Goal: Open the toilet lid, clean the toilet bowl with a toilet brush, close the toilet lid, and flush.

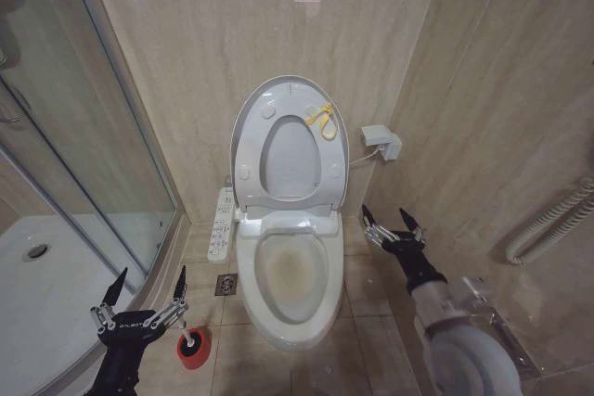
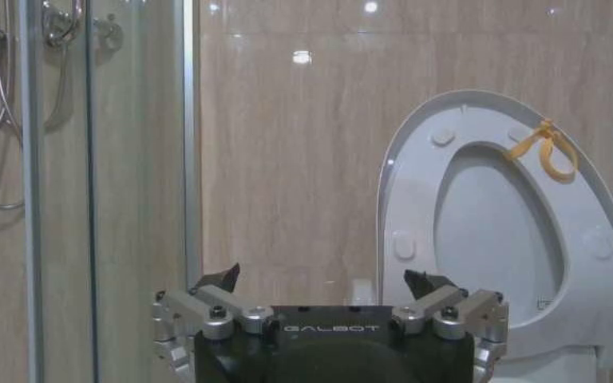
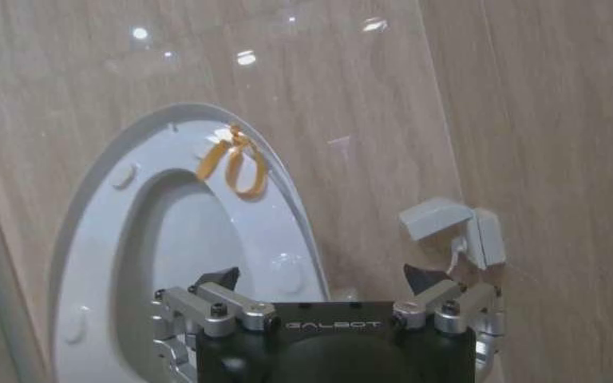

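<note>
You see the toilet lid (image 1: 249, 127) standing upright against the wall above the stained toilet bowl (image 1: 290, 271), both grippers, left (image 1: 146, 296) and right (image 1: 393, 219), spread apart and empty, and what looks like the toilet brush (image 1: 192, 340) in its red holder (image 1: 193, 351) beside the left one.

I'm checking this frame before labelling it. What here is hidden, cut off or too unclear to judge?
- Toilet brush: in the head view the left gripper covers its handle, so only the holder end shows.
- Toilet bowl: cut off by the lower edge in both wrist views.
- Toilet lid: the raised seat ring covers most of its underside.
- Right gripper: jaws apart, holding nothing.
</note>
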Tool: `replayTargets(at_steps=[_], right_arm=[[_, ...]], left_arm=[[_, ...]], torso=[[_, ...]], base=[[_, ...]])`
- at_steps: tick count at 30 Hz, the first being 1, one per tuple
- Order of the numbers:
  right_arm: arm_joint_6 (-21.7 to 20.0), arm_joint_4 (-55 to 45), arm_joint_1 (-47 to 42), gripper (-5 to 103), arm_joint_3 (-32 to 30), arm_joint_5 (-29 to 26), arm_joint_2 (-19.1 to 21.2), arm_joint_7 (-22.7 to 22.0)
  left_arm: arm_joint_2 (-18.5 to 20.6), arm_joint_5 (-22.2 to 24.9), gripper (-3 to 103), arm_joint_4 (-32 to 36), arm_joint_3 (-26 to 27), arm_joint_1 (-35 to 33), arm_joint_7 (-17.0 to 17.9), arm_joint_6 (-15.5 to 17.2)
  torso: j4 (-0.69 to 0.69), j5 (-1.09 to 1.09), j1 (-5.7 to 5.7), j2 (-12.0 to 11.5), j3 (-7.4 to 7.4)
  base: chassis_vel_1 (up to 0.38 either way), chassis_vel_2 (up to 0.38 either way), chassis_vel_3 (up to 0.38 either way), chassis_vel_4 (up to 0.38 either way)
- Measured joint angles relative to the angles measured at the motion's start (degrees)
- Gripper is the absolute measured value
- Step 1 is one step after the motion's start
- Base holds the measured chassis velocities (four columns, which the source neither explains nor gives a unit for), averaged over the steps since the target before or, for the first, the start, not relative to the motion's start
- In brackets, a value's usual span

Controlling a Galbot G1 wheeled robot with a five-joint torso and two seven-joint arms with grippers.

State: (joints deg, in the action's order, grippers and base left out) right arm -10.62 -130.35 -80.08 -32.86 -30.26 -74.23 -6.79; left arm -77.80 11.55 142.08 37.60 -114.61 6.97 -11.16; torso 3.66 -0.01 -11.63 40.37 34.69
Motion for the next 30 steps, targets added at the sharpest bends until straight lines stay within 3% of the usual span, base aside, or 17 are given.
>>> replayTargets(at_steps=[14, 30], right_arm=[[2.7, 10.4, 12.4, 100, 0.9, -1.5, 4.6, -2.4], [8.1, 22.5, 26.3, 100, 4.4, -2.4, 4.9, -2.3]], left_arm=[[0.0, 0.0, 100, 0.0, 0.0, 0.0, 0.0, 0.0], [0.0, 0.0, 100, 0.0, 0.0, 0.0, 0.0, 0.0]], torso=[[0.00, 0.01, 0.00, 0.0, 0.00], [0.01, 0.00, 0.00, 0.0, 0.00]], base=[[0.000, 0.000, 0.000, 0.000], [0.000, 0.000, 0.000, 0.000]])
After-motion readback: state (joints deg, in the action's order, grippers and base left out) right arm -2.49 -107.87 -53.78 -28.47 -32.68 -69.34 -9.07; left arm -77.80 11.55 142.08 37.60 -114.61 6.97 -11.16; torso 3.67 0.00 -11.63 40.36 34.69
